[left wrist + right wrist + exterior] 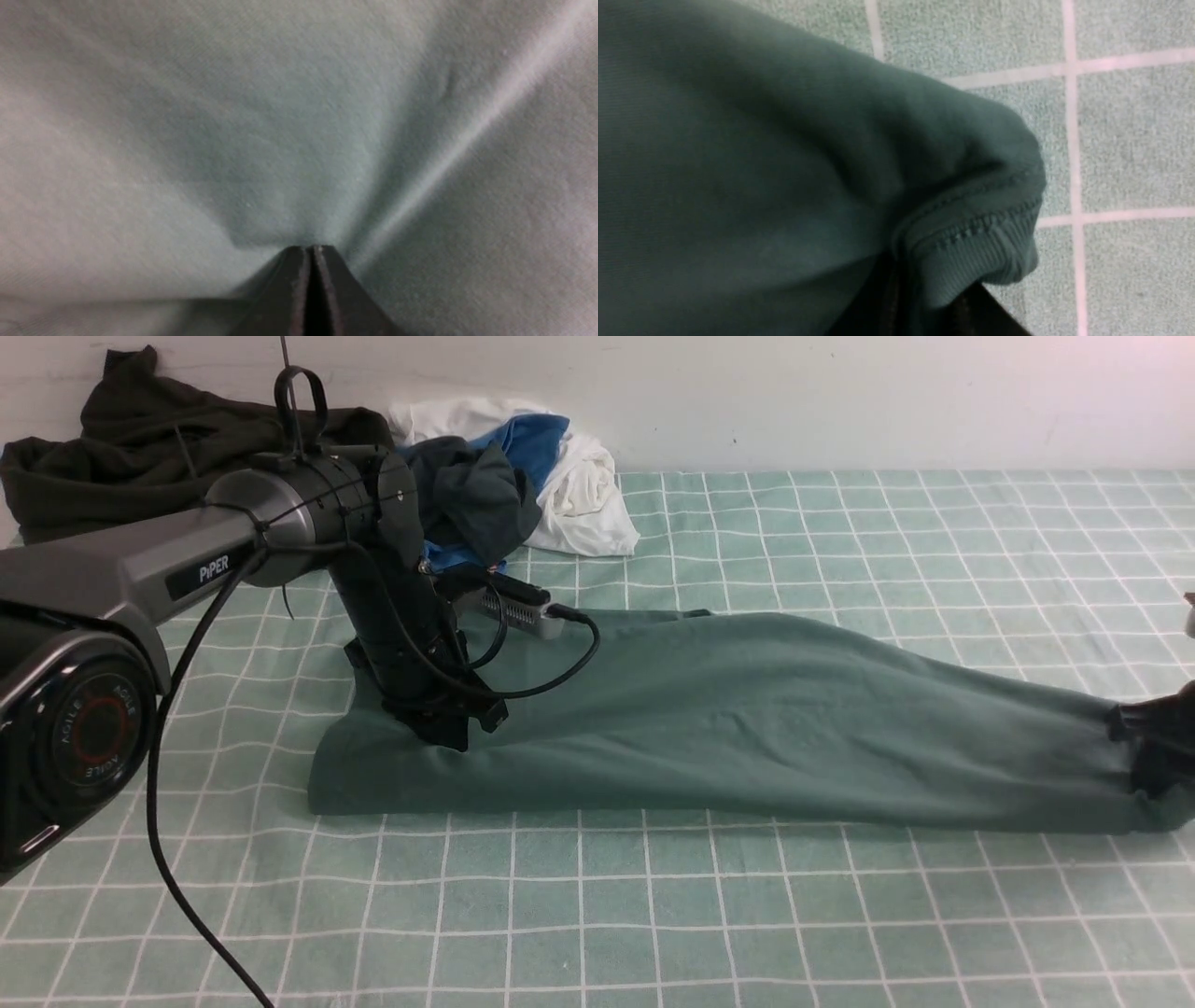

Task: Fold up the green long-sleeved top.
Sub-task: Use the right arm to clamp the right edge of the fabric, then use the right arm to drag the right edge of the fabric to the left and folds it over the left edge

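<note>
one band of checked cover point(653, 915) lies nearest us, bare. just past it the top point(747, 728) lies across the cover as a long strip, broad at the left and tapering to the right.

left gripper point(453, 735) stands on the broad end. its jaws are together with the tips in the fabric, and creases run out from them. pinch or mere press, we cannot tell.

right gripper point(1130, 733) is at the narrow end, jaws narrow, with a ribbed edge caught between them in the right wrist view.

farthest back, by the wall, are a dark garment point(140, 439) and a pile point(523, 476) of other clothes, apart from the top.

judgement: the lengthwise fold looks done and the crosswise fold is in hand. the next move likely calls for lifting the right end and carrying it over toward the left, with the left end pinned and the edges aligned.
</note>
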